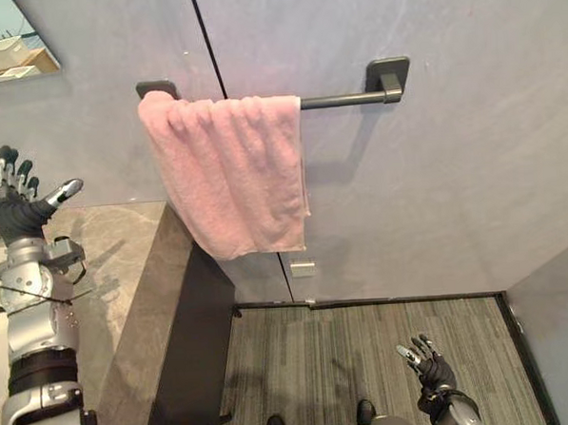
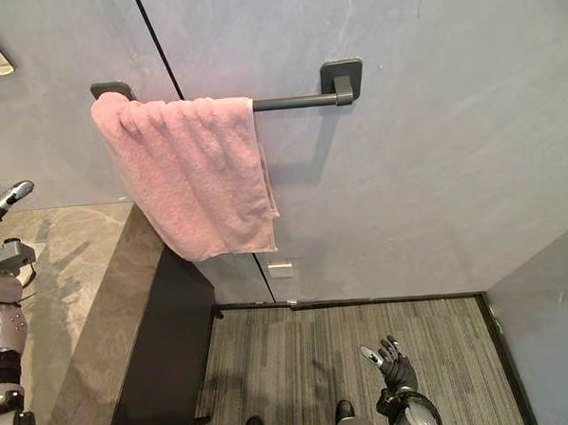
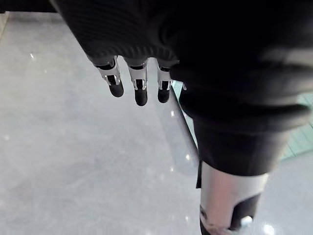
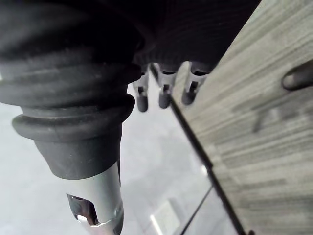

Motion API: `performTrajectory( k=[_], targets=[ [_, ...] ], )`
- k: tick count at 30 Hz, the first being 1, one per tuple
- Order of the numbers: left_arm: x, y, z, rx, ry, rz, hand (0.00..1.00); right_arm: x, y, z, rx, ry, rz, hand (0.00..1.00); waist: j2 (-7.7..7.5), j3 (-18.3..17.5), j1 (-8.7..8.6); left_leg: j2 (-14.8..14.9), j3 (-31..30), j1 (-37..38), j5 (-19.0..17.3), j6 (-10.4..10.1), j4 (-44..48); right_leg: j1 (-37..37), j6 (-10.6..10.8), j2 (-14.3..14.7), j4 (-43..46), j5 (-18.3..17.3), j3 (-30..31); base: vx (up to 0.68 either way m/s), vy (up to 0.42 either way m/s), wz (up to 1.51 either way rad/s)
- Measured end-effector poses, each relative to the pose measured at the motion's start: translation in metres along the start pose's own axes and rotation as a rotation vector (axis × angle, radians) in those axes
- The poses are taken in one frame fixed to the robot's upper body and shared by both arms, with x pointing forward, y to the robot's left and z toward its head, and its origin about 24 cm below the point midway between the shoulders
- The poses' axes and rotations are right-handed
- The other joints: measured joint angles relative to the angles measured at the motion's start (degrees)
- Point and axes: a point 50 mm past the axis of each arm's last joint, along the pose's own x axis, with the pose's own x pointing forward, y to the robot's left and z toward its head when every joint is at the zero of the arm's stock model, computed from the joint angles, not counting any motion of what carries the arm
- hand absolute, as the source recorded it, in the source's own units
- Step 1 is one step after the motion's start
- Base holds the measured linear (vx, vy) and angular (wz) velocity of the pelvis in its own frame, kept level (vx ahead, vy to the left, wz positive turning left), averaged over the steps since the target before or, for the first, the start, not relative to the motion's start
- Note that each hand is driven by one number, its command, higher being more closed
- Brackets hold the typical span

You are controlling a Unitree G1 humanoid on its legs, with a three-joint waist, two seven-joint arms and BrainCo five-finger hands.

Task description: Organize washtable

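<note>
A pink towel [image 1: 230,172] hangs folded over the left end of a dark wall rail [image 1: 349,99], its lower edge just above the counter's corner. My left hand [image 1: 17,203] is raised over the grey stone washtable [image 1: 125,278] at the far left, fingers straight and spread, holding nothing. My right hand [image 1: 427,362] hangs low over the striped floor at the lower right, fingers relaxed and empty. Both hands are well apart from the towel.
A mirror edge [image 1: 8,41] shows at the upper left. The washtable has a dark front panel [image 1: 201,360] dropping to a grey striped carpet [image 1: 368,360]. Grey walls close the space behind and at the right.
</note>
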Motion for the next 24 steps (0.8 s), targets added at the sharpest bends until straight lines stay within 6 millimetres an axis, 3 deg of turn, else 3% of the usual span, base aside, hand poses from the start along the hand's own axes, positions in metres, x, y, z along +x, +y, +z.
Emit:
performTrajectory(
  k=[5,11,18,24],
  targets=[
    [0.02,-0.007,0.016,0.046,-0.022,-0.082,0.0,0.001,0.006,0.007,-0.003,-0.032,0.044,0.0,-1.39,2.2,-0.05,0.0,1.5,-2.0,0.1,0.1,0.0,-2.0,0.1,0.3,-2.0,2.0,1.6,-0.04,-0.005,-0.18],
    [0.025,-0.026,0.011,0.069,0.006,-0.157,0.0,0.002,0.013,0.011,-0.028,-0.041,0.089,0.0,-2.11,5.6,0.27,0.1,2.5,-3.9,0.4,0.0,0.0,-4.2,-0.1,0.3,-2.2,2.8,2.5,0.02,-0.006,-0.08],
    [0.027,-0.037,0.0,0.097,0.066,-0.205,0.0,0.014,0.033,0.038,-0.036,-0.136,0.151,0.0,-4.75,9.1,0.73,0.0,3.7,-5.8,0.8,0.0,0.1,-5.9,-0.4,0.2,-3.9,4.8,3.8,-0.01,-0.001,-0.07],
    [0.031,-0.041,0.006,0.108,0.05,-0.216,0.0,0.015,0.034,0.04,-0.036,-0.143,0.154,0.0,-4.86,10.4,1.27,-0.2,4.7,-6.4,0.9,0.1,0.1,-6.9,-0.3,0.2,-4.3,5.7,5.2,-0.02,0.0,-0.1]
  ],
)
